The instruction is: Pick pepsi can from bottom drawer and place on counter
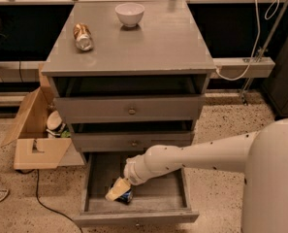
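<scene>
The bottom drawer (96, 188) is pulled open below two upper grey drawers. The blue pepsi can (125, 196) lies in it near the front left, mostly covered by my gripper. My gripper (116, 191), with cream-coloured fingers, reaches down into the drawer from the right on a white arm and sits right over the can. The grey counter (153, 42) tops the cabinet.
A brownish-gold and silver can (83, 36) lies on its side at the counter's left. A white bowl (129, 14) stands at the counter's back. An open cardboard box (34, 135) sits on the floor left of the cabinet. A cable (41, 198) runs over the floor.
</scene>
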`<state>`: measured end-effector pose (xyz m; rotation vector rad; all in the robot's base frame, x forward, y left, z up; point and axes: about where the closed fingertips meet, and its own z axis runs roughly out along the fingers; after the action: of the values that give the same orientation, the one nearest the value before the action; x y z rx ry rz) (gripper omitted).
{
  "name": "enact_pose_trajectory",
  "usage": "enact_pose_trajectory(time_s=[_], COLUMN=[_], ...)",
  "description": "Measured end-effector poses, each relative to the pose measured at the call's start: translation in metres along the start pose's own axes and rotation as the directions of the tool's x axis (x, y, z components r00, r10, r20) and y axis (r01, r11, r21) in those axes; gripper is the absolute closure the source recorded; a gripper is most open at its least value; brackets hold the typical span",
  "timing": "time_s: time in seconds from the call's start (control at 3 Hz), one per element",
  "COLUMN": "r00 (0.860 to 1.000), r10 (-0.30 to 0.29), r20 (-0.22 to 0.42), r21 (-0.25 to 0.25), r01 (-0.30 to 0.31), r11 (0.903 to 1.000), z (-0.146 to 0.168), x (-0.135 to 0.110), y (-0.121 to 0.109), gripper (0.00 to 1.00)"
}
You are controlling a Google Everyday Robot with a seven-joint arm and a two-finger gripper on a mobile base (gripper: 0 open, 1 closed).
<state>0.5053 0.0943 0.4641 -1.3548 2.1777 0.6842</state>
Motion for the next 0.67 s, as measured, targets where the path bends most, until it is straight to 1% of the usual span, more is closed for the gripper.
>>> enact_pose_trajectory(time_s=[0.33, 0.67], r00=[0.999, 0.995], r10=[-0.046, -0.099], r20=[-0.011, -0.009], r21=[0.052, 0.051], r01=[0.047, 0.099], r11=[0.9976, 0.9937], z=[0.028, 0.052], x=[0.037, 0.067], y=[-0.036, -0.064], gripper=[0.0, 0.0])
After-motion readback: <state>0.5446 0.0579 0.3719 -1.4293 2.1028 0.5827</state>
